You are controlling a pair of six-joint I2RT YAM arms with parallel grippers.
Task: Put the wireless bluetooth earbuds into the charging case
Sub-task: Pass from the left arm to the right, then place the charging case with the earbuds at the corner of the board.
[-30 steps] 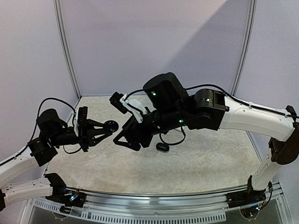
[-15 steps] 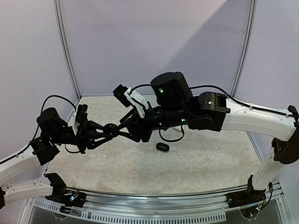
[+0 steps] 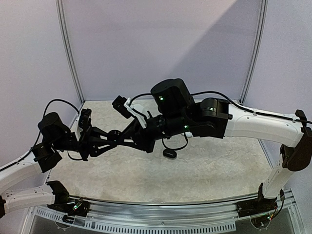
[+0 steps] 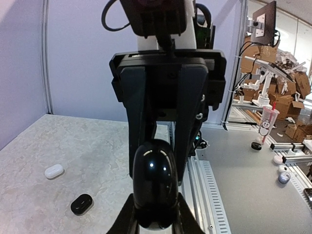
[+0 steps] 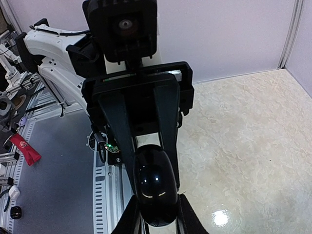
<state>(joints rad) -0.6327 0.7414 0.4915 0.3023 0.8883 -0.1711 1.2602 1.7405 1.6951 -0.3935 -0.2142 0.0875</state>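
Centrally, the glossy black charging case (image 4: 155,187) hangs mid-frame above the table (image 4: 73,141), clenched by the left gripper (image 4: 155,217) and the right gripper (image 5: 156,217) alike. We discern no earbuds anywhere. The case looks closed, so insertion, we judge, lies wholly ahead.

We're seeing the lower end of the black case (image 4: 155,183) just above both wrist views' bottom edges; overhead it's showing too small.
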